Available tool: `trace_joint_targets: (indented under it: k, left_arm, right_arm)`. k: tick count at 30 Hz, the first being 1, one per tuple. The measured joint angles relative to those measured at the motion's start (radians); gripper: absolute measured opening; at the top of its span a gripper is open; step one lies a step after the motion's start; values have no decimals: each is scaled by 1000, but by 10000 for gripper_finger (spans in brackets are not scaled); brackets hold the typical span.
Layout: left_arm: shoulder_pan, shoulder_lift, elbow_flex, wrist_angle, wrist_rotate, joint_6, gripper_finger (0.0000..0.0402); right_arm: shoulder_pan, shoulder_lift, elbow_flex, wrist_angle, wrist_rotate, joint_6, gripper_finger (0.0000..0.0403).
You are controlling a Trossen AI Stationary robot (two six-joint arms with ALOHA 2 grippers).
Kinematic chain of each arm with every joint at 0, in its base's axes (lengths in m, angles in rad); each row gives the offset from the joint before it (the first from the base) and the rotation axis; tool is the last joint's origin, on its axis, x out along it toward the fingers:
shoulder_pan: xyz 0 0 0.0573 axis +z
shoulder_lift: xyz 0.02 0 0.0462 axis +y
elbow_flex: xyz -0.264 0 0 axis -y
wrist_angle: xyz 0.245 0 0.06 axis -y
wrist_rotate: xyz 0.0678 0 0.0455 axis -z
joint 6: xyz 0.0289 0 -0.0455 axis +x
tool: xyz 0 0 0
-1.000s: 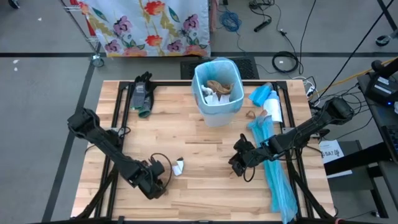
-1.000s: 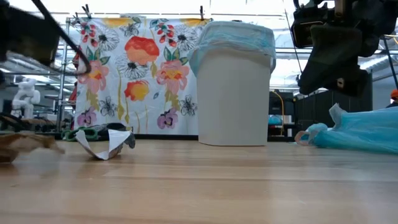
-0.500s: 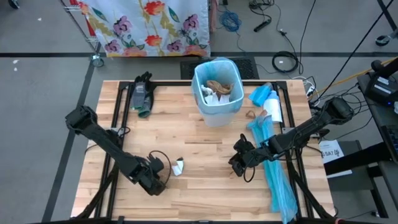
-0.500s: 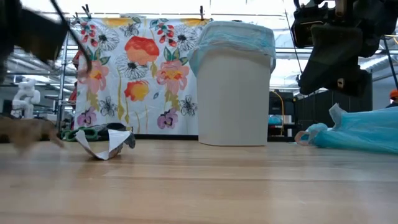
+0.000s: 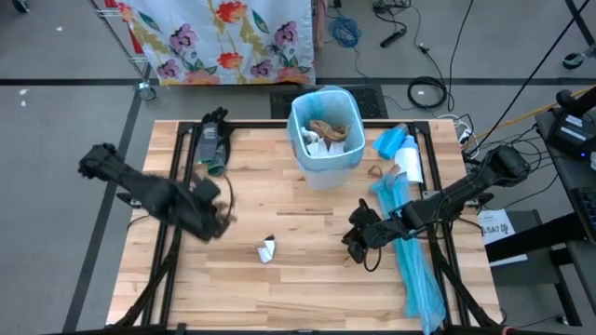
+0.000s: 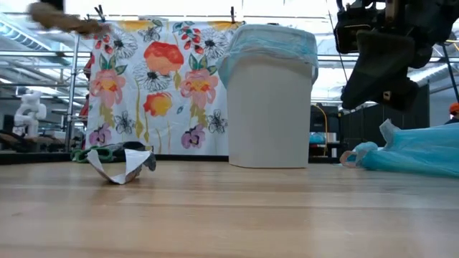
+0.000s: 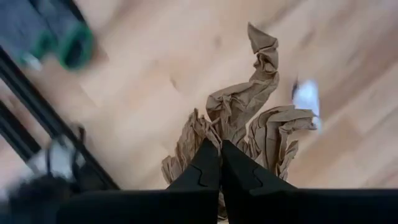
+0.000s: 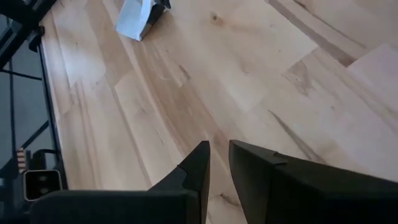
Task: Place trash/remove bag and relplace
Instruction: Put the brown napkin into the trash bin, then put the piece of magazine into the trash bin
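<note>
My left gripper (image 5: 219, 221) hangs above the table's left half, shut on a crumpled strip of brown paper trash (image 7: 249, 118). The low view catches that paper as a blur high at the left (image 6: 64, 18). A white scrap of trash (image 5: 267, 249) lies on the wood near the table's middle, also seen in the low view (image 6: 122, 165). The white bin (image 5: 326, 140), lined with a light-blue bag, stands at the far middle with scraps inside. My right gripper (image 5: 352, 244) hovers right of centre, its fingers (image 8: 219, 152) a narrow gap apart with nothing between them. My left gripper pinches a bunched fold of the brown paper (image 7: 214, 127) between its two fingertips, coming from above and pointing steeply down. The paper hangs below the fingers in several crumpled lobes, clear of the table.
Long light-blue plastic sheets (image 5: 410, 251) lie along the right side under my right arm. Dark gloves (image 5: 212, 140) lie at the far left. A small brown bit (image 5: 377, 172) sits right of the bin. A floral cloth (image 6: 158, 79) hangs behind the table.
My left gripper has risen from the table's near left and gone toward the far edge. It has carried up the brown paper, which lay on the wood a second ago and now hangs clear. The white scrap stays where it was.
</note>
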Motion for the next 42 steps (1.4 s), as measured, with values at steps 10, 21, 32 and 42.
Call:
trace_joint_targets:
  k: [10, 21, 32, 42]
  left_arm:
    - [474, 58, 337, 100, -134, 642, 1]
    - [896, 354, 636, 588, 222, 1229, 2]
    - [978, 554, 675, 834, 579, 1280, 90]
    - [992, 536, 674, 800, 585, 1279, 150]
  right_arm:
    - [-36, 0, 0, 0, 0, -43, 51]
    - [-80, 0, 0, 0, 0, 8, 51]
    - [-111, 0, 0, 0, 6, 48, 51]
    - [-118, 0, 0, -1, 52, 59, 51]
